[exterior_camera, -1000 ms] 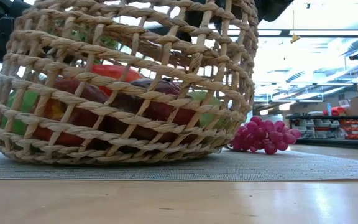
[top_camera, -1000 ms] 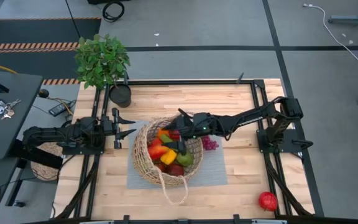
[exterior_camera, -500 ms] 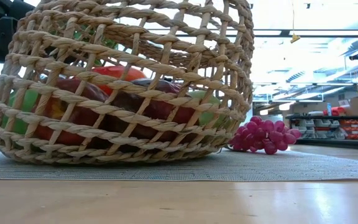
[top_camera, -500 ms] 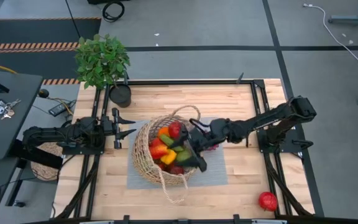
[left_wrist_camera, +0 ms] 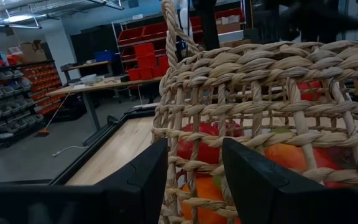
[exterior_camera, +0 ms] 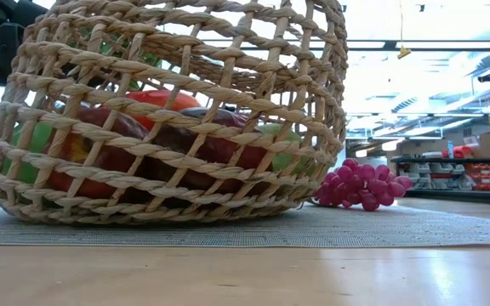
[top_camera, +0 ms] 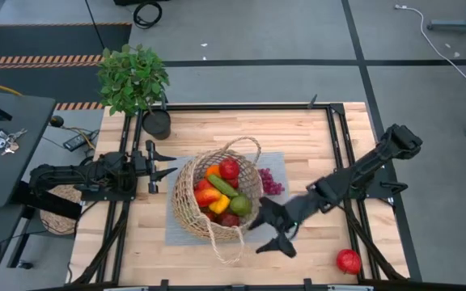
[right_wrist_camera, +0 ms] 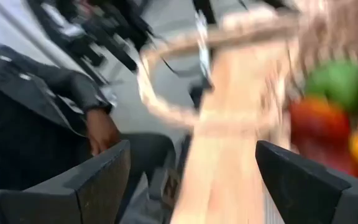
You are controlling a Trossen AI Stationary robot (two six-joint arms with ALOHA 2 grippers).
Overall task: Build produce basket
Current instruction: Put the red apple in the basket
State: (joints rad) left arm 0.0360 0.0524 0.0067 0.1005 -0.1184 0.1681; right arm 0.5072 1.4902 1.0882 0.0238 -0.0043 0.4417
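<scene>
The tan wicker basket (top_camera: 217, 198) stands on a grey mat (top_camera: 285, 212) at the table's middle. It holds produce: a red apple (top_camera: 229, 168), a yellow pepper (top_camera: 219, 204), a green fruit (top_camera: 239, 205) and others. It also fills the low view (exterior_camera: 168, 110). Purple grapes (top_camera: 270, 182) lie on the mat right of the basket and show in the low view (exterior_camera: 360, 183). Another red apple (top_camera: 348, 260) lies near the table's near right corner. My right gripper (top_camera: 270, 235) is open and empty, near and right of the basket. My left gripper (top_camera: 171, 164) is open and empty at the basket's left side (left_wrist_camera: 194, 168).
A potted plant (top_camera: 133, 77) stands at the far left corner. The basket's near loop handle (top_camera: 229, 246) lies toward the near edge. A darker woven object (top_camera: 55, 212) sits off the table's left. A person's hand (right_wrist_camera: 101, 130) shows beyond the table in the right wrist view.
My right gripper has drawn out from above the basket and swung toward the table's near edge and right, past the basket's right side, staying open. A red apple and the far loop handle now show where the gripper was. The basket has not moved.
</scene>
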